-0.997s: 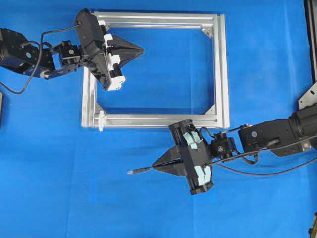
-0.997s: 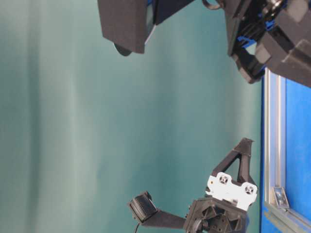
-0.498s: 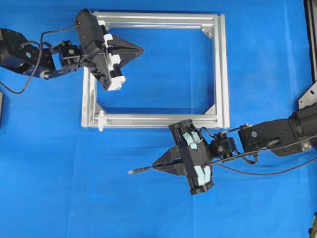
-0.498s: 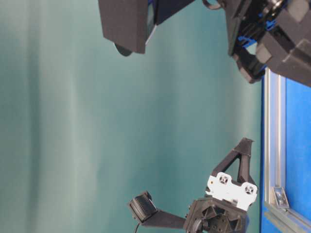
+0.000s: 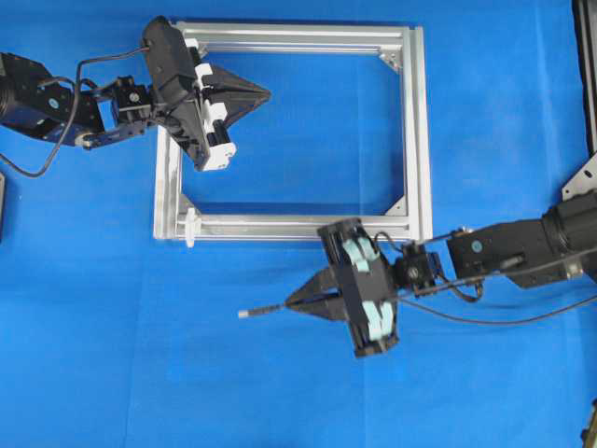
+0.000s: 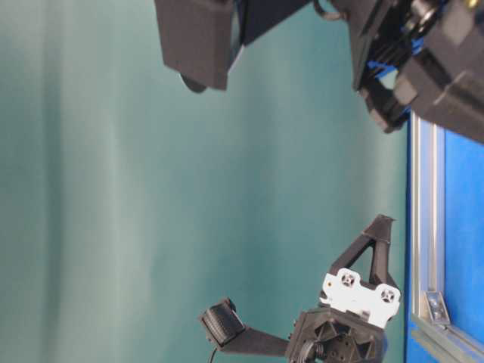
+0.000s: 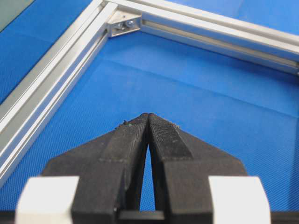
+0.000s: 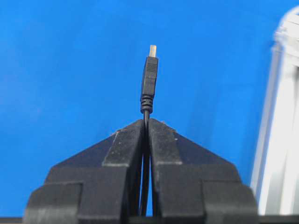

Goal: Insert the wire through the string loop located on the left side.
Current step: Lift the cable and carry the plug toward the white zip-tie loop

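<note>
Jaws: right gripper (image 5: 291, 304) clamped on wire (image 5: 266, 310); left gripper (image 5: 265, 93) together, empty; blue mat (image 5: 93, 355); teal backdrop (image 6: 113, 189).

Right hand (image 8: 145, 125) is clamped tight on the wire (image 8: 148, 84), and the dark plug with its small silver tip pokes straight out past the fingertips (image 8: 128, 135). Blue counter (image 8: 65, 70) beneath, with a blurred silver frame bar (image 8: 280, 126) at its right edge.

Thin black wire (image 5: 266, 311), silver-tipped plug pointing left over blue mat, white string loop (image 5: 189, 227) on frame's lower-left corner
</note>
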